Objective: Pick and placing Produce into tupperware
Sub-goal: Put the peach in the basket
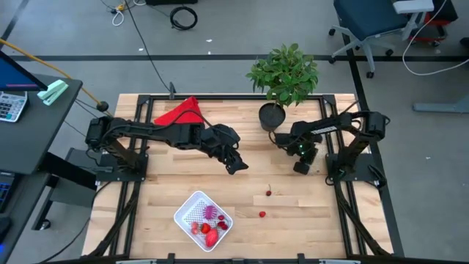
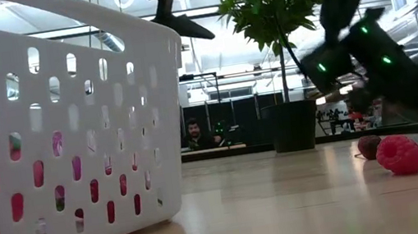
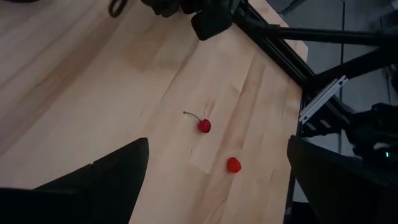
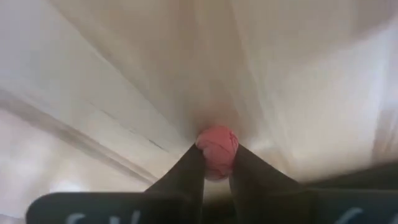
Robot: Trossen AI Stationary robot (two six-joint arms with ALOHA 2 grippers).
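The white tupperware (image 1: pixel 204 218) sits near the table's front edge and holds a few red fruit pieces and a purple one; it fills the left of the low view as a slotted white wall (image 2: pixel 53 132). A cherry (image 1: pixel 269 193) and a small red piece (image 1: pixel 262 214) lie on the wood to its right, also seen as the cherry (image 3: pixel 204 126) and red piece (image 3: pixel 233 165). My left gripper (image 1: pixel 234 163) hangs open above mid-table. My right gripper (image 1: pixel 300 168) is down at the table's right, shut on a round red fruit piece (image 4: pixel 217 146). My right gripper pinches the round red fruit piece by its two opposite sides (image 4: pixel 217 138) between the free ends of its two fingers. The fingers come from above, slanting steeply down. The piece is close to the wood; whether it rests there I cannot tell.
A potted green plant (image 1: pixel 283 72) in a black pot (image 1: pixel 271 116) stands at the far edge, close to my right arm. A red cloth (image 1: pixel 179 111) lies at the far left, behind my left arm. The cherry and the small red piece lie between the tupperware and my right gripper.
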